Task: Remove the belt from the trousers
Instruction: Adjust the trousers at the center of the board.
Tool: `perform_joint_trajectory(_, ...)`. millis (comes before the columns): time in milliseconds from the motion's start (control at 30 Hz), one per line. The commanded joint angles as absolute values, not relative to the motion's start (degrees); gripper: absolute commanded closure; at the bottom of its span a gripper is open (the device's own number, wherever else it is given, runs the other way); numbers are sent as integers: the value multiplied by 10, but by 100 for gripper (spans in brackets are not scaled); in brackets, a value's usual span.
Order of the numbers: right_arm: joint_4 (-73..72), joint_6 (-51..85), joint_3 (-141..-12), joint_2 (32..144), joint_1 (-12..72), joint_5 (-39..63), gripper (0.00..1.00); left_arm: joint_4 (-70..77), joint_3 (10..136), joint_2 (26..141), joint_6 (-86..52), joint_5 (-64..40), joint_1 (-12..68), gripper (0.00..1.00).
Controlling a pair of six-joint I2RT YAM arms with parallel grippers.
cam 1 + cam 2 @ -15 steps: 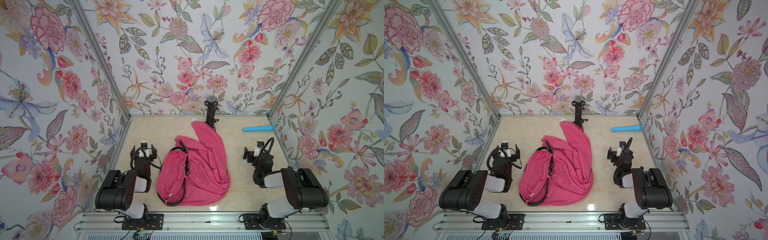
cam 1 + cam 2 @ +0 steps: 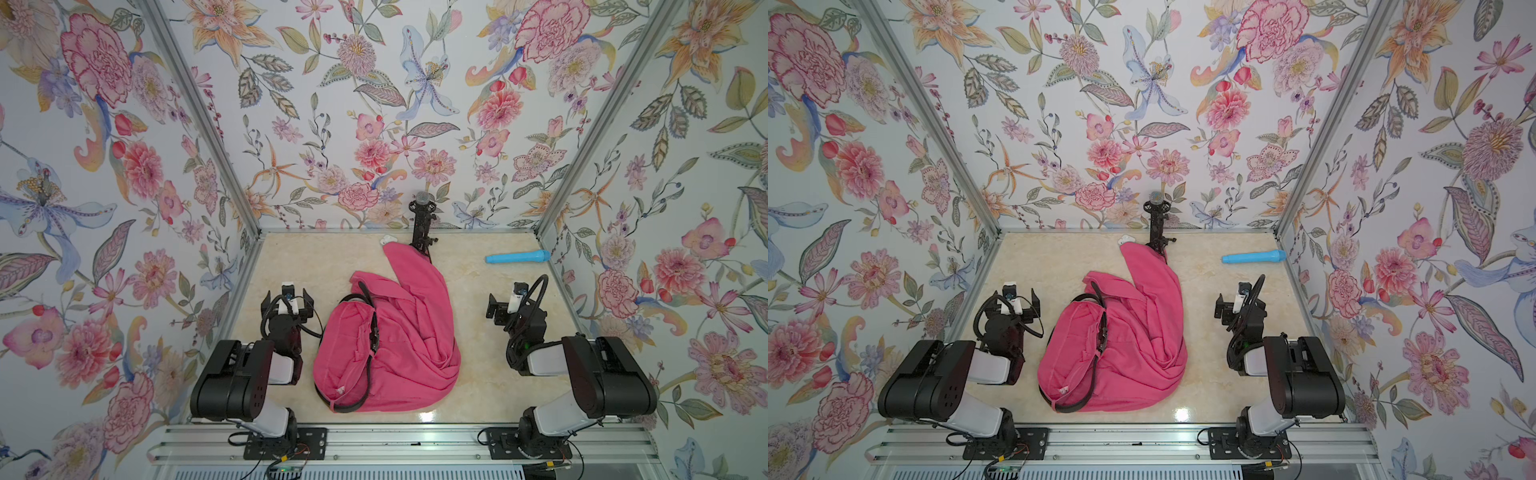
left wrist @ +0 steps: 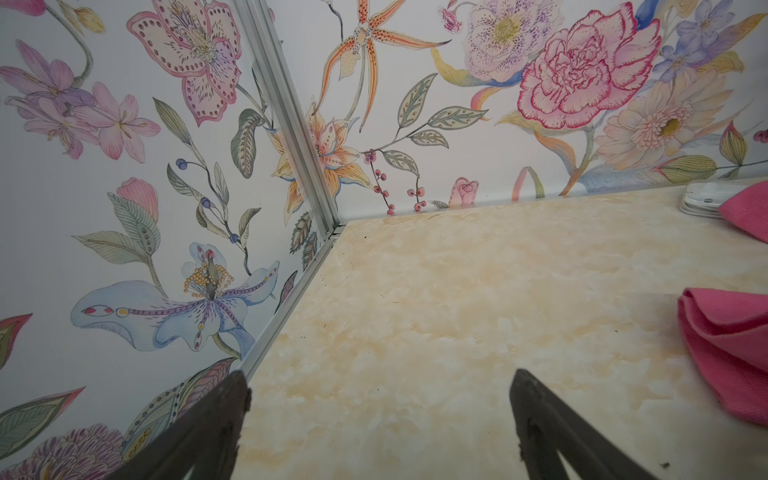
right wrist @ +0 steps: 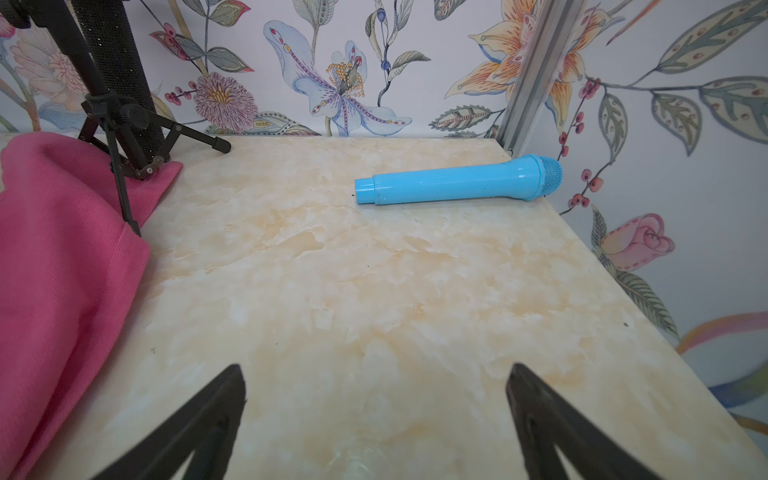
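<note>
the left gripper (image 3: 378, 384) sits at the left, jaws apart over bare table (image 3: 415, 324), holding nothing. just right of it, the trousers (image 2: 411, 345) lie crumpled mid-table. the belt (image 2: 374, 332) runs near to far along the left part of the heap, on the waistband, looping out at the near edge and at its far end. one leg stretches far, its tip beside a white case (image 2: 387, 239) and under a tripod (image 2: 423, 224) foot. a blue mic (image 2: 517, 257) lies far right, well apart. the right gripper (image 4: 374, 380) sits at the right, jaws apart, empty, clear of the cloth.
</note>
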State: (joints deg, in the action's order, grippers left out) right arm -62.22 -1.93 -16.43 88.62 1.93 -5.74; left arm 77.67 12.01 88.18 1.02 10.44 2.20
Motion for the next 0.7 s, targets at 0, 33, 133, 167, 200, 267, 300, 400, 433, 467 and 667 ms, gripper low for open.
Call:
perform_joint_trajectory(0,-628,-17,-169,883,18,-52,0,800,116,887,-1,94,18,1)
perform_joint_trajectory(33,-628,-18,-170,883,18,-52,0,801,116,888,-1,94,18,1)
perform_joint_trajectory(133,-628,-18,-169,884,18,-53,0,800,116,888,-1,94,18,1)
perform_joint_trajectory(167,-628,-18,-169,884,18,-53,0,800,116,888,-1,94,18,1)
perform_joint_trajectory(200,-628,-18,-169,884,18,-53,0,800,116,888,-1,94,18,1)
perform_joint_trajectory(267,-628,-17,-169,884,18,-53,0,800,116,888,-1,94,18,1)
perform_joint_trajectory(300,-628,-17,-170,884,18,-52,0,800,116,888,-1,94,18,1)
perform_joint_trajectory(400,-628,-14,-169,884,13,-44,0,800,116,888,-1,94,17,1)
perform_joint_trajectory(433,-628,-14,-169,883,12,-41,0,800,116,888,-1,93,17,1)
perform_joint_trajectory(467,-628,-14,-170,883,12,-40,0,800,116,888,-1,91,17,1)
perform_joint_trajectory(667,-635,-13,-164,879,15,-51,0,794,117,882,1,49,7,1)
